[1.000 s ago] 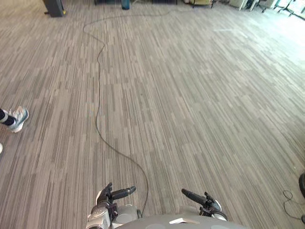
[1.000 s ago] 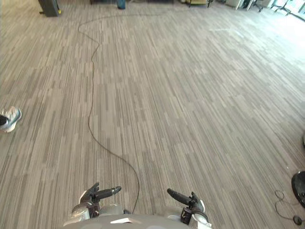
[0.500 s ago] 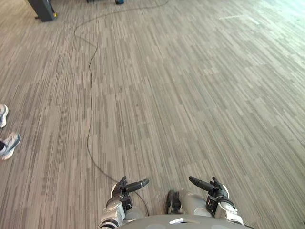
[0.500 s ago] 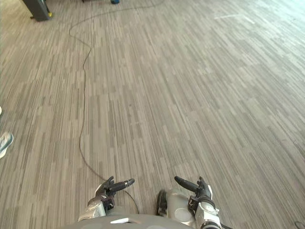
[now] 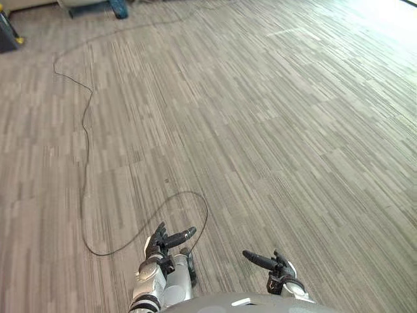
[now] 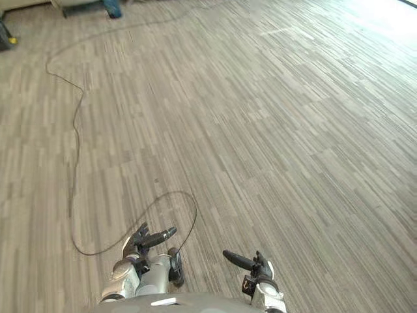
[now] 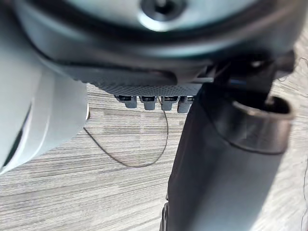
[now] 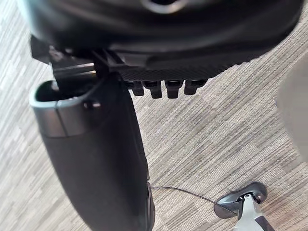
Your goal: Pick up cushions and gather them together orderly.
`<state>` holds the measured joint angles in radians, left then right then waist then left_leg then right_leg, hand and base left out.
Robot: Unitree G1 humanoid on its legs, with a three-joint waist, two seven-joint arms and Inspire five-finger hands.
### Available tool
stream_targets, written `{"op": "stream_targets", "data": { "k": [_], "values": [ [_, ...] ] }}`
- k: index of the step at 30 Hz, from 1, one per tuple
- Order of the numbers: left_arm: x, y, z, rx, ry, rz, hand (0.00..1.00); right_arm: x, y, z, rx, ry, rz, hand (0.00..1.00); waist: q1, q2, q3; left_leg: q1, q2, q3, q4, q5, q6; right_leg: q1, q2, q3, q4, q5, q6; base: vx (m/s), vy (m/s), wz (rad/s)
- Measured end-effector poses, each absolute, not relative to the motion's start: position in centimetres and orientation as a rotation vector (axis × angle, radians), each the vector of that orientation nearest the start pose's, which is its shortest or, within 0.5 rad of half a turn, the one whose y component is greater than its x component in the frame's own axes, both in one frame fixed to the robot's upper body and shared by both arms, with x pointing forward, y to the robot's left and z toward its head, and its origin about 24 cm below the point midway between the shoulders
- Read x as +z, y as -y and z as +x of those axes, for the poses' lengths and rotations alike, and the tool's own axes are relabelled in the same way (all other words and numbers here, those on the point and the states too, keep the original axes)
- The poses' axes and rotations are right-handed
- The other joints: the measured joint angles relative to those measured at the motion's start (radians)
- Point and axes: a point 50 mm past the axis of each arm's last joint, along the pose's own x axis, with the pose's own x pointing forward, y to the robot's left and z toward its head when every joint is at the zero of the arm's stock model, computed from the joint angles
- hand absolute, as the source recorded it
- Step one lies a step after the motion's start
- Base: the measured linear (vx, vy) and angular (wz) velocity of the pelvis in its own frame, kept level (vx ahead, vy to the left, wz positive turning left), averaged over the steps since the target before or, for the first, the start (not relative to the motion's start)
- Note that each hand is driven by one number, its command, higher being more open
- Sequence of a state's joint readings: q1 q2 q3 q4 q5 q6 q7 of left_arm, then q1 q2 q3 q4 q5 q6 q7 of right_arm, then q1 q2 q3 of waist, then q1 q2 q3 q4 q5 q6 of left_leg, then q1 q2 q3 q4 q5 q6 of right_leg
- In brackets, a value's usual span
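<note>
The left hand [image 5: 159, 242] hangs low over the floor [image 5: 260, 130]. It is relaxed and spread, and holds nothing. In its wrist view the fingers [image 7: 149, 102] run out straight in a row past the palm, and the thumb [image 7: 226, 159] stands apart from them, with floor and a thin dark cable behind.

The right hand [image 5: 273, 264] sits beside the left hand at much the same height, well apart from it. Its fingers [image 8: 161, 88] are also straight and loose, and its thumb [image 8: 96, 159] stands clear of them (nothing is caught between). Both hands point inward toward each other.

The floor around the left hand is grey carpet in long thin stripes, running off in every direction. Far beyond the left hand, at the far edge of the floor, stands a blue thing [image 5: 119, 8]. Further out to that hand's own side there is a dark stand [image 5: 8, 36] with a small yellow bit at its foot. Between those two lies a pale shape [image 5: 81, 2], cut off too much to tell what it is.
</note>
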<state>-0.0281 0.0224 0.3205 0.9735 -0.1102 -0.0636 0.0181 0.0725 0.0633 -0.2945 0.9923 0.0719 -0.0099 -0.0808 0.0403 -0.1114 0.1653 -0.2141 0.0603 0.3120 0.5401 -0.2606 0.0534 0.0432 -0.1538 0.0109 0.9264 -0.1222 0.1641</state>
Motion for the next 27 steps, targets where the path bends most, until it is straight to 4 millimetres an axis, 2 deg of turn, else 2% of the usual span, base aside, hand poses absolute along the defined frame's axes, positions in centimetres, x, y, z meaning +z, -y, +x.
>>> {"op": "stream_targets", "data": {
  "k": [1,2,3,4,5,6,8,9,10,11,12,13,14,15,16,17,18,19,20,21,22,24,25,26,27],
  "values": [
    [-14.0,-20.5,14.8,0.378,-0.874,-0.211,1.00,-15.8,17.4,10.6,-0.374,-1.036,0.221,1.00,-0.001,0.000,0.008,0.064,0.000,-0.002,-0.015,-0.036,-0.005,-0.070,-0.008,-0.010,0.151,-0.007,-0.011,0.57,0.134,-0.09],
    [-14.2,-20.5,14.4,0.382,-0.891,-0.209,1.00,-15.7,17.6,10.8,-0.378,-1.022,0.216,1.00,-0.002,0.011,0.015,0.108,0.000,-0.001,-0.034,-0.050,-0.012,-0.117,-0.011,-0.028,0.230,-0.030,-0.044,0.51,0.055,-0.16],
    [-14.6,-20.4,13.8,0.382,-0.918,-0.205,1.00,-15.5,18.1,10.9,-0.386,-1.001,0.205,1.00,-0.012,0.026,0.014,0.210,0.006,-0.001,-0.110,-0.063,-0.018,-0.223,-0.004,-0.077,0.290,-0.064,-0.096,0.50,0.002,-0.09],
    [-14.7,-20.0,13.6,0.359,-0.930,-0.188,1.00,-15.2,18.4,11.3,-0.389,-0.977,0.200,1.00,-0.021,0.041,0.019,0.281,0.017,-0.003,-0.173,-0.073,-0.031,-0.311,0.006,-0.130,0.265,-0.090,-0.116,0.61,-0.011,-0.04],
    [-14.7,-19.9,13.6,0.353,-0.932,-0.186,1.00,-15.2,18.4,11.4,-0.390,-0.968,0.199,1.00,-0.025,0.045,0.022,0.310,0.023,-0.004,-0.195,-0.077,-0.039,-0.347,0.008,-0.152,0.243,-0.098,-0.120,0.42,-0.037,-0.01],
    [-14.8,-19.6,13.6,0.337,-0.942,-0.178,1.00,-14.9,18.7,11.8,-0.403,-0.947,0.208,1.00,-0.036,0.047,0.023,0.359,0.033,0.000,-0.234,-0.084,-0.054,-0.411,0.007,-0.193,0.170,-0.111,-0.126,0.54,-0.091,0.01],
    [-15.0,-19.0,13.5,0.314,-0.963,-0.178,1.00,-14.6,18.9,12.2,-0.416,-0.913,0.215,1.00,-0.057,0.050,0.024,0.458,0.050,0.020,-0.304,-0.101,-0.106,-0.483,-0.005,-0.315,-0.120,-0.106,-0.133,0.58,-0.109,-0.07],
    [-15.1,-18.6,13.4,0.309,-0.968,-0.184,1.00,-14.6,18.9,12.2,-0.416,-0.912,0.214,1.00,-0.058,0.050,0.025,0.506,0.053,0.045,-0.335,-0.104,-0.112,-0.494,-0.004,-0.365,-0.257,-0.089,-0.144,0.55,-0.117,-0.17],
    [-15.1,-18.3,13.4,0.302,-0.971,-0.190,1.00,-14.6,19.0,12.3,-0.416,-0.909,0.216,1.00,-0.059,0.051,0.025,0.545,0.054,0.065,-0.362,-0.104,-0.112,-0.495,0.000,-0.394,-0.368,-0.037,-0.169,0.75,-0.159,-0.11],
    [-15.3,-17.7,13.4,0.288,-0.986,-0.197,1.00,-14.5,19.3,12.6,-0.429,-0.907,0.227,1.00,-0.070,0.078,0.017,0.598,0.077,0.069,-0.392,-0.091,-0.124,-0.471,0.036,-0.423,-0.375,0.067,-0.312,0.95,-0.204,-0.07],
    [-15.3,-16.9,13.6,0.262,-0.989,-0.204,1.00,-14.4,19.5,13.0,-0.421,-0.907,0.208,1.00,-0.065,0.099,0.019,0.609,0.091,0.077,-0.394,-0.027,-0.174,-0.479,0.036,-0.426,-0.311,0.014,-0.334,0.97,-0.244,-0.02],
    [-15.3,-16.3,13.9,0.241,-0.987,-0.212,1.00,-14.5,19.8,13.0,-0.426,-0.910,0.201,1.00,-0.071,0.101,0.022,0.626,0.084,0.074,-0.392,0.030,-0.186,-0.480,0.015,-0.428,-0.246,-0.028,-0.353,0.91,-0.296,0.00],
    [-15.3,-15.1,14.0,0.221,-0.992,-0.229,1.00,-14.3,20.4,13.2,-0.461,-0.899,0.226,1.00,-0.092,0.099,0.031,0.637,0.095,0.040,-0.288,0.116,-0.207,-0.477,-0.013,-0.448,-0.124,-0.092,-0.340,0.69,-0.294,0.00],
    [-15.4,-15.3,13.6,0.227,-0.997,-0.225,1.00,-14.3,20.3,13.1,-0.454,-0.903,0.221,1.00,-0.092,0.113,0.016,0.618,0.111,0.024,-0.214,0.130,-0.215,-0.450,-0.001,-0.446,-0.174,-0.098,-0.319,0.62,-0.323,-0.23],
    [-15.5,-15.5,13.3,0.229,-0.999,-0.230,1.00,-14.3,20.1,13.2,-0.413,-0.910,0.192,1.00,-0.101,0.144,0.011,0.457,0.204,-0.069,0.192,0.202,-0.231,-0.343,0.092,-0.457,-0.294,-0.154,-0.338,0.48,-0.255,-0.49],
    [-15.4,-15.6,13.4,0.239,-0.991,-0.238,1.00,-14.3,20.2,13.3,-0.403,-0.908,0.179,1.00,-0.094,0.165,0.011,0.382,0.237,-0.100,0.349,0.214,-0.235,-0.312,0.136,-0.445,-0.330,-0.153,-0.338,0.62,-0.267,-0.89],
    [-15.2,-16.0,13.6,0.259,-0.977,-0.236,1.00,-14.2,20.0,13.5,-0.398,-0.903,0.183,1.00,-0.079,0.177,0.017,0.277,0.273,-0.124,0.570,0.215,-0.234,-0.246,0.193,-0.413,-0.385,-0.152,-0.340,0.62,-0.198,-1.06],
    [-15.1,-16.7,13.7,0.270,-0.963,-0.218,1.00,-14.4,19.6,13.4,-0.390,-0.922,0.182,1.00,-0.069,0.156,0.031,0.190,0.287,-0.135,0.691,0.201,-0.227,-0.162,0.227,-0.374,-0.446,-0.152,-0.340,0.73,-0.193,-1.18],
    [-14.6,-17.4,14.2,0.281,-0.923,-0.202,1.00,-14.6,19.2,13.1,-0.375,-0.940,0.176,1.00,-0.061,0.133,0.040,0.116,0.288,-0.124,0.717,0.176,-0.207,-0.081,0.247,-0.332,-0.510,-0.152,-0.340,0.80,-0.144,-1.29],
    [-14.1,-17.9,14.7,0.294,-0.872,-0.201,1.00,-14.9,18.8,12.6,-0.365,-0.965,0.167,1.00,-0.049,0.121,0.042,0.027,0.286,-0.108,0.666,0.138,-0.148,0.008,0.273,-0.264,-0.588,-0.151,-0.339,0.66,-0.072,-1.16],
    [-14.0,-18.0,14.9,0.295,-0.857,-0.201,1.00,-15.0,18.8,12.5,-0.364,-0.972,0.167,1.00,-0.043,0.117,0.043,-0.007,0.283,-0.105,0.624,0.120,-0.132,0.038,0.281,-0.235,-0.616,-0.151,-0.337,0.53,-0.010,-1.11],
    [-13.7,-17.9,15.1,0.299,-0.823,-0.213,1.00,-15.0,18.8,12.4,-0.372,-0.975,0.175,1.00,-0.036,0.119,0.040,-0.064,0.259,-0.097,0.466,0.073,-0.121,0.095,0.289,-0.164,-0.662,-0.153,-0.331,0.43,0.087,-1.16],
    [-13.5,-17.6,15.5,0.293,-0.801,-0.222,1.00,-14.9,18.7,12.5,-0.370,-0.973,0.174,1.00,-0.032,0.121,0.041,-0.106,0.216,-0.114,0.263,0.047,-0.125,0.143,0.284,-0.082,-0.693,-0.169,-0.323,0.54,0.168,-1.52],
    [-13.4,-17.4,15.7,0.287,-0.788,-0.226,1.00,-14.9,18.6,12.6,-0.367,-0.972,0.176,1.00,-0.029,0.119,0.041,-0.130,0.186,-0.138,0.159,0.049,-0.129,0.168,0.275,-0.040,-0.700,-0.180,-0.321,0.57,0.230,-1.67],
    [-13.2,-17.1,16.1,0.283,-0.772,-0.236,1.00,-15.0,18.3,12.5,-0.368,-0.976,0.183,1.00,-0.017,0.112,0.041,-0.150,0.147,-0.164,0.034,0.061,-0.142,0.194,0.260,0.018,-0.706,-0.198,-0.296,0.70,0.323,-1.53]
  ]
}}
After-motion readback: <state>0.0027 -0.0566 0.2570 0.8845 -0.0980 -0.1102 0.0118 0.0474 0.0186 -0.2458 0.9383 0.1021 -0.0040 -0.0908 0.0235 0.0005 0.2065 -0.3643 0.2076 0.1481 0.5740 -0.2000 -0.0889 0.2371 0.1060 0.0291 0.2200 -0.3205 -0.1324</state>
